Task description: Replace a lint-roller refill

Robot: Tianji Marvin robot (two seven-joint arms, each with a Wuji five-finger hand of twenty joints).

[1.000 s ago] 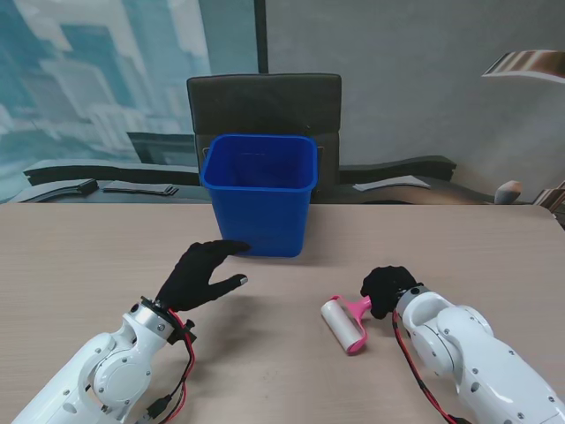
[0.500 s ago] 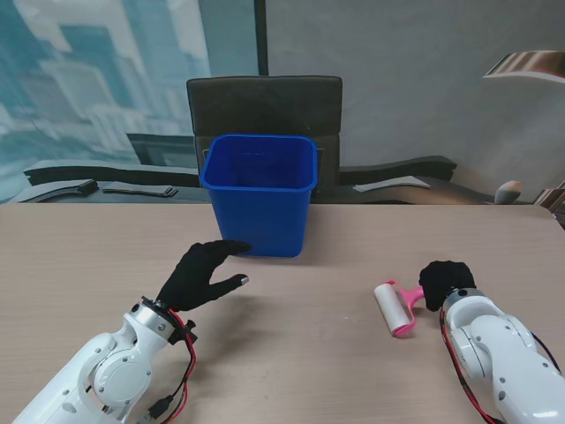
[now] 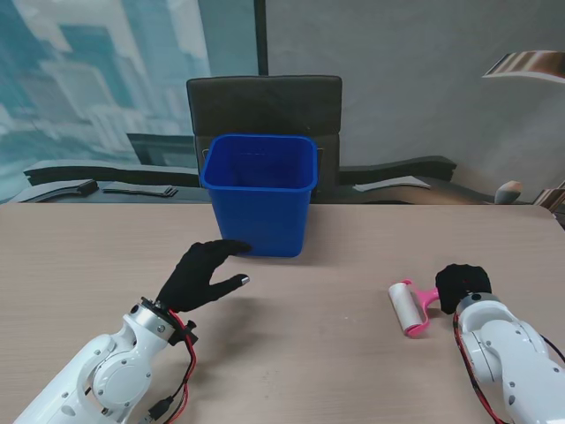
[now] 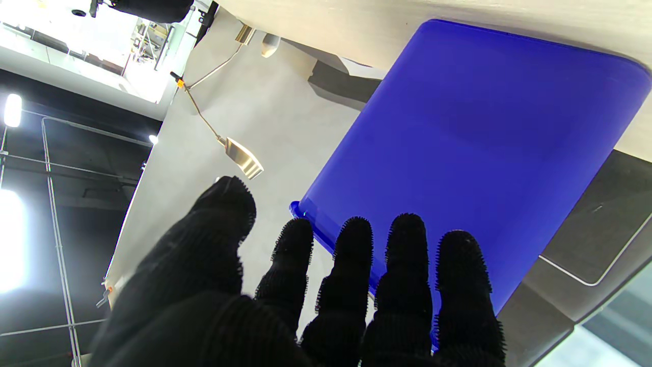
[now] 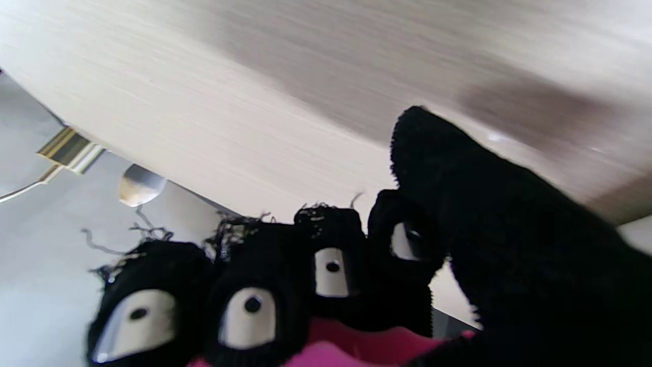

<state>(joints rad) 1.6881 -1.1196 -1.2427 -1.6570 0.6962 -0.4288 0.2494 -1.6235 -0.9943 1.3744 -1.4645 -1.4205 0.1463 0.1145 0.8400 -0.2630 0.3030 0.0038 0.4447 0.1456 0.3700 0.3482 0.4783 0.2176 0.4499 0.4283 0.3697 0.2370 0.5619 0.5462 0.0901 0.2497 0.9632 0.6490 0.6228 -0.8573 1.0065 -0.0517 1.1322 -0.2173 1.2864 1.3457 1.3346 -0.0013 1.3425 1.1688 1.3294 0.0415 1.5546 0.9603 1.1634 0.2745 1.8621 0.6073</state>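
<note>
Right robot hand (image 3: 462,285) closed around the pink handle (image 3: 427,299) of the lint roller (image 3: 412,306), at the right of the surface (image 3: 353,353), about midway between the far and front edges. In the right wrist view, black-gloved fingers (image 5: 249,300) curled over the pink plastic (image 5: 356,349), thumb sticking out beside them; blurred wood grain beyond. White roll (image 3: 404,306) sticking out to the left of the fist, lying close to the surface; whether resting on it or just lifted, cannot tell.

Left robot hand (image 3: 199,274) open, holding nothing, fingers spread and pointing far and right, thumb out to the side. Hovering or resting left of centre, fingertips just short of the near wall of the bin (image 3: 260,194). In the left wrist view, four fingers (image 4: 402,275) and thumb fanned apart with the blue bin wall (image 4: 473,132) filling the space ahead of them.

Bin: blue, square, open-topped, upright on the surface at the far middle, well apart from the roller. Inside, only bare blue walls visible from the stand view; bottom hidden by the near wall, so contents cannot be told.

Behind the bin, a dark chair back (image 3: 264,104) against the far edge. Flat dark items (image 3: 141,187) on a ledge at far left, beyond the surface.
</note>
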